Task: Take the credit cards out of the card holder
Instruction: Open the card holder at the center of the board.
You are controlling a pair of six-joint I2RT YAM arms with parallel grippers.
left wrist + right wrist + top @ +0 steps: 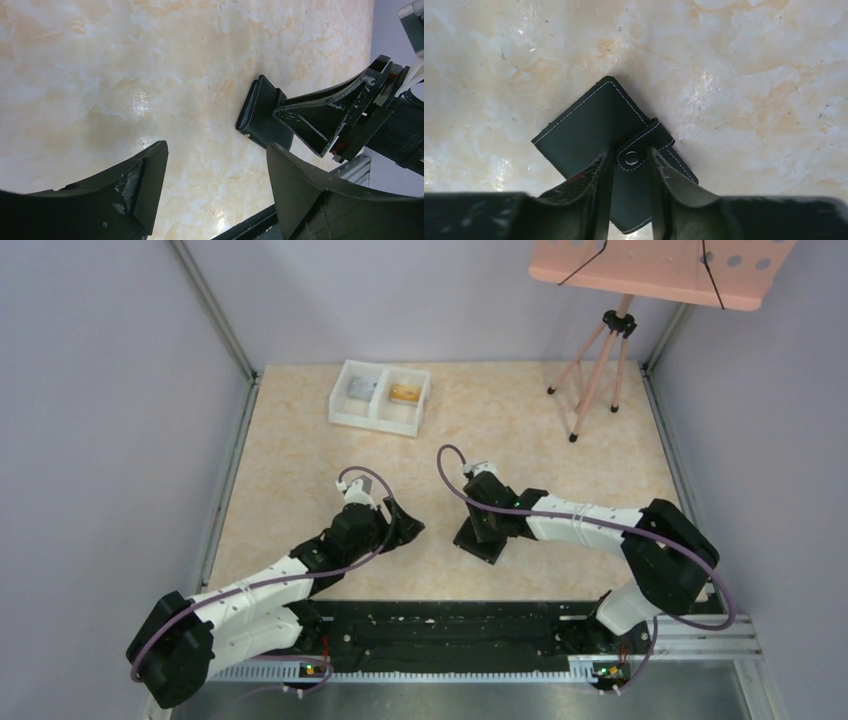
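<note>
The black card holder [584, 125] lies on the marble table under my right gripper [631, 160]. Its stitched strap with a metal snap sits between the two fingers, which press against the strap's sides. From the top the card holder [478, 542] shows as a dark patch below the right gripper [484, 508]. In the left wrist view the card holder [260, 112] shows its blue-grey open end. My left gripper [405, 525] hovers just left of it, open over bare table [215, 170]. An orange-gold credit card [405, 393] lies in the tray; any cards in the holder are hidden.
A white two-compartment tray [378, 420] stands at the back, with a grey item [362, 388] in its left half. A pink tripod stand [600, 360] is at the back right. Metal rails edge the table on both sides and along the front.
</note>
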